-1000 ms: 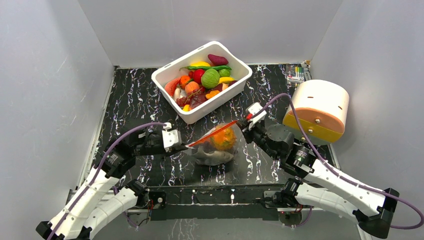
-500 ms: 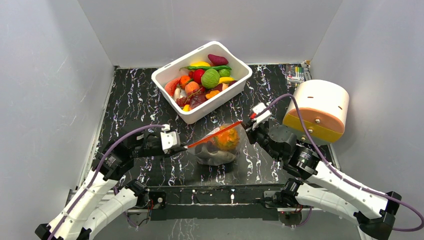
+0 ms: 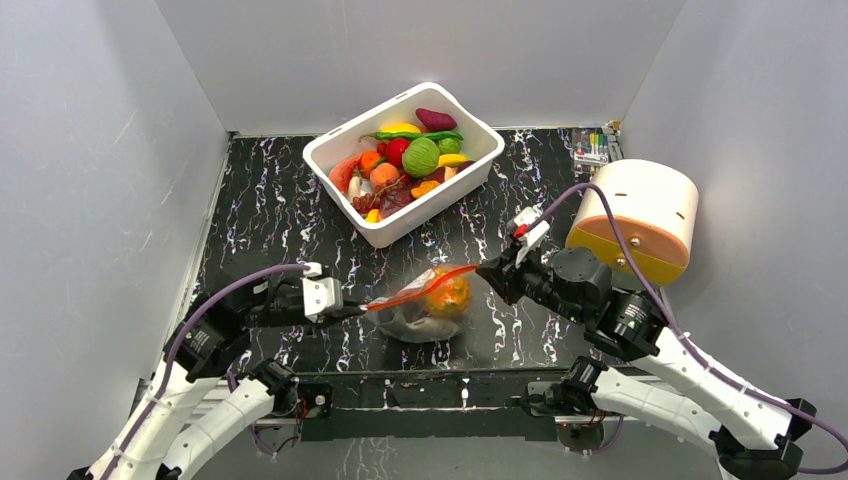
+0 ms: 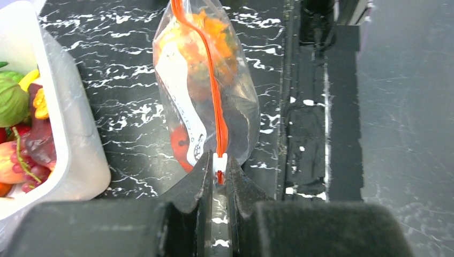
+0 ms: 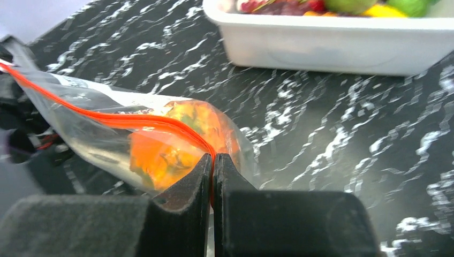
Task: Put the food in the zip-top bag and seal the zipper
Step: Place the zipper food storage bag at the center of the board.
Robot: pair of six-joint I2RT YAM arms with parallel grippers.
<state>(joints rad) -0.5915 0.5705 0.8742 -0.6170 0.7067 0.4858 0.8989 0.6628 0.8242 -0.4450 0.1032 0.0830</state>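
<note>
The clear zip-top bag hangs between my two grippers above the black marbled table, with an orange spiky toy fruit inside. Its red-orange zipper curves slackly between them. My left gripper is shut on the zipper's left end at the white slider. My right gripper is shut on the zipper's right end. The bag and fruit show in both wrist views. More toy food lies in the white tub.
The white tub stands behind the bag at centre back. A round white and yellow container sits at the right, close to my right arm. Small items lie at the back right corner. Grey walls enclose the table.
Both grippers have moved toward the near edge, carrying the bag nearer. The zipper now lies flatter and slacker.
</note>
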